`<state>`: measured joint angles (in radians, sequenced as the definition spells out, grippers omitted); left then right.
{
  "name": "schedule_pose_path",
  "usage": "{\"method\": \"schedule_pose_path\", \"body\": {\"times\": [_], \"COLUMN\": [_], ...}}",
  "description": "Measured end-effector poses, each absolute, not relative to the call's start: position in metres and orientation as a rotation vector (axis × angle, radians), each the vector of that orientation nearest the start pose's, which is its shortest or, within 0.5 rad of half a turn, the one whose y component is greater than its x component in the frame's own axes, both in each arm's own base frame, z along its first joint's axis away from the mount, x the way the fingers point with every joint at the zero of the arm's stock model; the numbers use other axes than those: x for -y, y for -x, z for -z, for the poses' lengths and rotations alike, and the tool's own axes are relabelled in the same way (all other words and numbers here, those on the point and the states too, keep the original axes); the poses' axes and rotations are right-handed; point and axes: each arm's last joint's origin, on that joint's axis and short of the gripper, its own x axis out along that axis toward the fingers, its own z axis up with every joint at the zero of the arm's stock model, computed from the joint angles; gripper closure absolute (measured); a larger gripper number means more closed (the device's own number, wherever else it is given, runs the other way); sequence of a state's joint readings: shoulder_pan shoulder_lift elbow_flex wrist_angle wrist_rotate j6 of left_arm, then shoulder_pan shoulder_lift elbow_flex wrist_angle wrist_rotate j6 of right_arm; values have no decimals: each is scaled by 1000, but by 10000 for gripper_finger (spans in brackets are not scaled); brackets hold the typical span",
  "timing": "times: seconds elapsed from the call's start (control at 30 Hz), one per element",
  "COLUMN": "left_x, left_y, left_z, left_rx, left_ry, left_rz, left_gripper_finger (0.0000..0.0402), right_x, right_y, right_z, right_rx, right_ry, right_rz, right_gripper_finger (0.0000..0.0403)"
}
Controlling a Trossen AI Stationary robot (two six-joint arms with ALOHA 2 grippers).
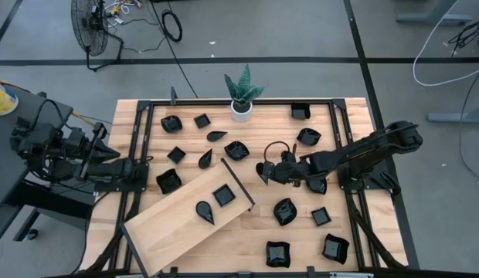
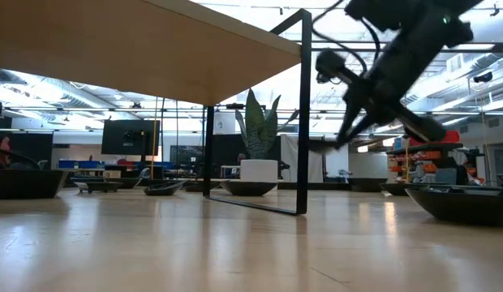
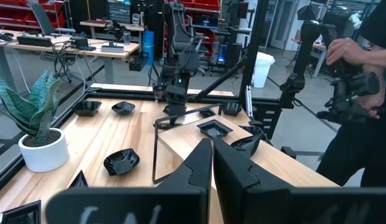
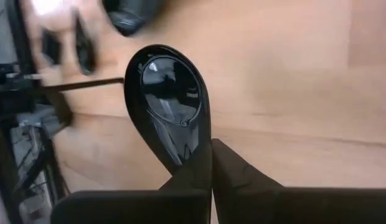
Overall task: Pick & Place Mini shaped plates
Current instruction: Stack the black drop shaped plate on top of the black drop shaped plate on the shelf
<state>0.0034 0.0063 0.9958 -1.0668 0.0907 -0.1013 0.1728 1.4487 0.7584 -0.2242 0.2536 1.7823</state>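
Observation:
A glossy black teardrop mini plate (image 4: 168,93) hangs over the middle of the table with my right gripper (image 4: 211,146) shut on it; the high view shows this teardrop plate (image 1: 262,171) right of the wooden board (image 1: 178,224). On the board lie a square plate (image 1: 223,194) and another teardrop plate (image 1: 205,211). Several more black plates are scattered on the table. My left gripper (image 3: 213,163) waits shut at the table's left side, pointing level. My right gripper pinches the teardrop plate's narrow end (image 4: 182,151) between its two fingertips. The fingers slant down from the table's right side and lie along the plate. The plate sticks out ahead of the fingers, hollow side showing, lifted clear of the table.
A white pot with a green plant (image 1: 241,106) stands at the far edge. Black frame rails (image 1: 139,131) run along the table's sides, and a thin black frame (image 2: 304,113) holds the board up. A person (image 3: 361,81) stands beyond the table.

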Motion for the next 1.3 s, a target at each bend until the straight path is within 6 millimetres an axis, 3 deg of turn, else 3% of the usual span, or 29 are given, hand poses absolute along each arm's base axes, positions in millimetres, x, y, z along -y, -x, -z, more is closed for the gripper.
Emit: {"method": "schedule_pose_path", "body": {"times": [0.47, 0.7, 0.93, 1.3], "left_x": [3, 3, 3, 3], "left_y": [63, 63, 63, 63], "left_z": [-335, -335, -335, -336], "left_rx": [-82, -81, -82, -81], "left_ry": [105, 105, 105, 105], "left_rz": [83, 83, 83, 84], "left_gripper_finger": [383, 383, 383, 383], "right_x": [-37, -40, -48, -91], "right_y": [-296, -306, -321, -355], "right_z": [-278, -320, -330, -329], "right_rx": [-471, -411, -376, -434], "right_ry": [-1133, -1065, -1069, -1147], "right_rz": [731, 643, 608, 502], "right_gripper_finger": [403, 403, 403, 403]}}
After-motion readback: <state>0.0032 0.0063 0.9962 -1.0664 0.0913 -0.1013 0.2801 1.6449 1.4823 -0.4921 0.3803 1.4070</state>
